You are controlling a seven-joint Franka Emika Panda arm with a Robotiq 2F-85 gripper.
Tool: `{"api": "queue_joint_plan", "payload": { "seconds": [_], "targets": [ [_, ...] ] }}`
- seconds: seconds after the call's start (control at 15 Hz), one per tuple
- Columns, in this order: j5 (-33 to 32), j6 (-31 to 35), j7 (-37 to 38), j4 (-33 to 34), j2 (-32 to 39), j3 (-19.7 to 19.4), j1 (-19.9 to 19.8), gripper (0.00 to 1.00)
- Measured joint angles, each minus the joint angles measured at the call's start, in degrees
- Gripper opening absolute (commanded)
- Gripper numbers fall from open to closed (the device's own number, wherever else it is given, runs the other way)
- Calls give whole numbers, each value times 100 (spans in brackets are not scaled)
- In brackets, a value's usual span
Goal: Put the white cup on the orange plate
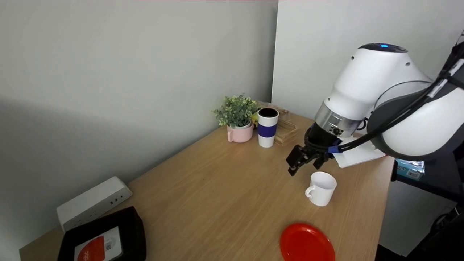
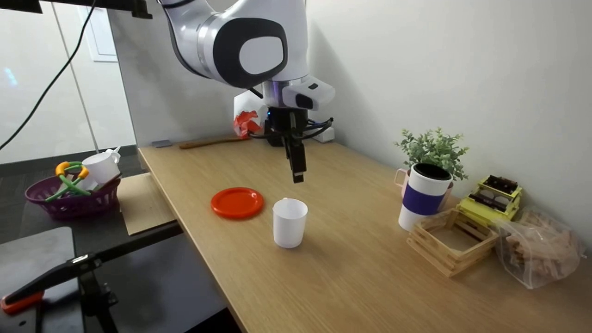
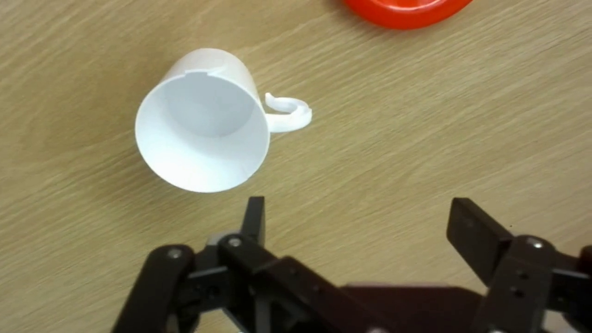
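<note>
The white cup (image 1: pixel 320 190) stands upright on the wooden table, also in view here (image 2: pixel 290 226). In the wrist view the cup (image 3: pixel 203 134) is at upper left, its mouth facing the camera and its hooked handle pointing right. The red-orange plate (image 1: pixel 307 244) lies flat near the cup, with nothing on it; it also shows in an exterior view (image 2: pixel 237 202), and its edge shows at the top of the wrist view (image 3: pixel 407 21). My gripper (image 3: pixel 358 203) is open and empty, above the table and beside the cup, not touching it. It also shows in both exterior views (image 1: pixel 305 169) (image 2: pixel 298 178).
A tall cup with a blue band (image 1: pixel 267 130), a potted plant in a pink mug (image 1: pixel 240 133) and a wooden crate (image 2: pixel 451 240) stand by the wall. A bag of wooden pieces (image 2: pixel 539 247) lies beside the crate. A black tray (image 1: pixel 137 232) and white power box (image 1: pixel 94 201) are farther off.
</note>
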Motion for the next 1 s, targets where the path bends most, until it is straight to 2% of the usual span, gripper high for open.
{"api": "queue_joint_plan", "payload": {
  "seconds": [0.47, 0.67, 1.0],
  "targets": [
    [502, 28, -1, -52, -71, 557, -456, 100],
    [711, 27, 88, -155, -71, 601, -507, 100],
    [709, 16, 643, -360, -69, 543, -497, 100]
  ]
}}
